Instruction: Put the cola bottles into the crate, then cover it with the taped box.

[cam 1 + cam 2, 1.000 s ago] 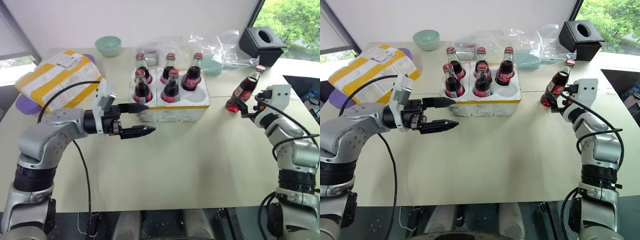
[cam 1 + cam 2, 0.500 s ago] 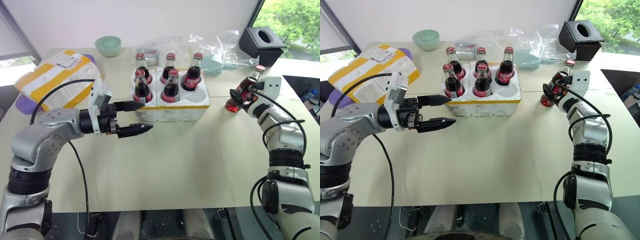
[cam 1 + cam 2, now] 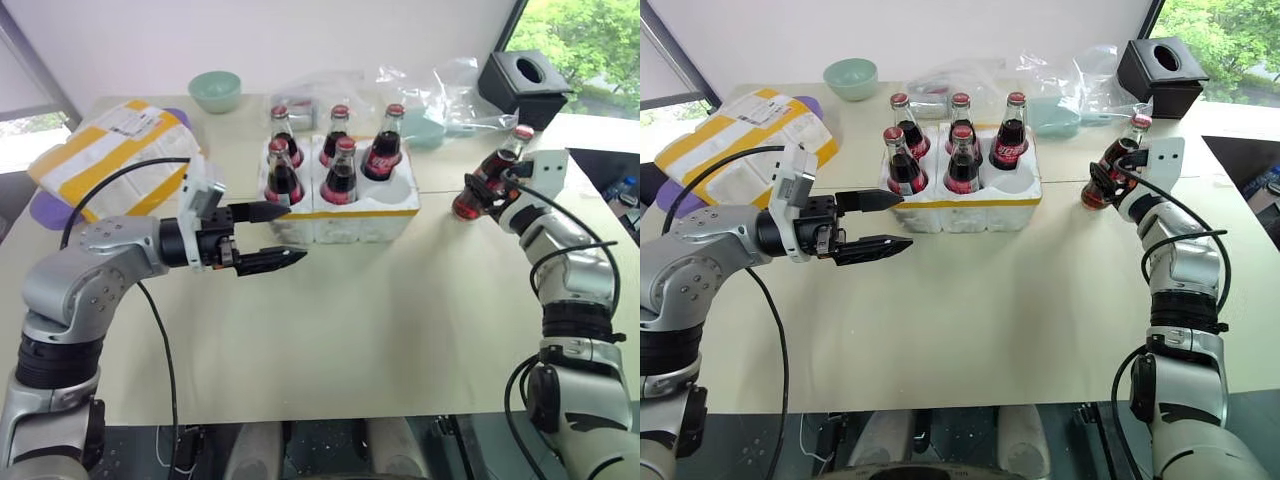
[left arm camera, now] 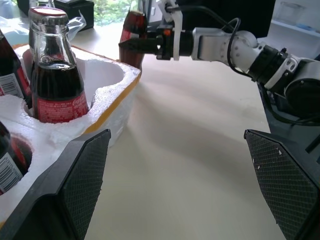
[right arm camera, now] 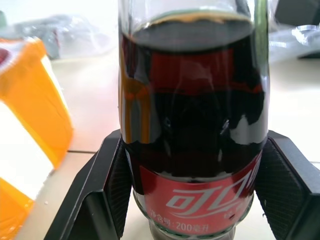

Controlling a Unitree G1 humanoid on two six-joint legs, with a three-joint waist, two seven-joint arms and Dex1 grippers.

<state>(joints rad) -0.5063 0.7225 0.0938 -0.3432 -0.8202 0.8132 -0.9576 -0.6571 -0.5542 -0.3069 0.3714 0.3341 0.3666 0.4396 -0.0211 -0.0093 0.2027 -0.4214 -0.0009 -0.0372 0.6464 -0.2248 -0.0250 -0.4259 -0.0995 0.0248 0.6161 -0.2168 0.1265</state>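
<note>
Glass bottle [image 5: 192,125] base behind hand [image 3: 482,190]

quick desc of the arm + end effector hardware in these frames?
Both arms have silver-grey metal segments with black joint rings. A loose black cable loops along the left arm; a similar one runs along the right. The left end effector has a white camera block on the wrist and two long, tapered black fingers. The right end effector carries a white bracket. The finger pads are textured with a fine grid.
</note>
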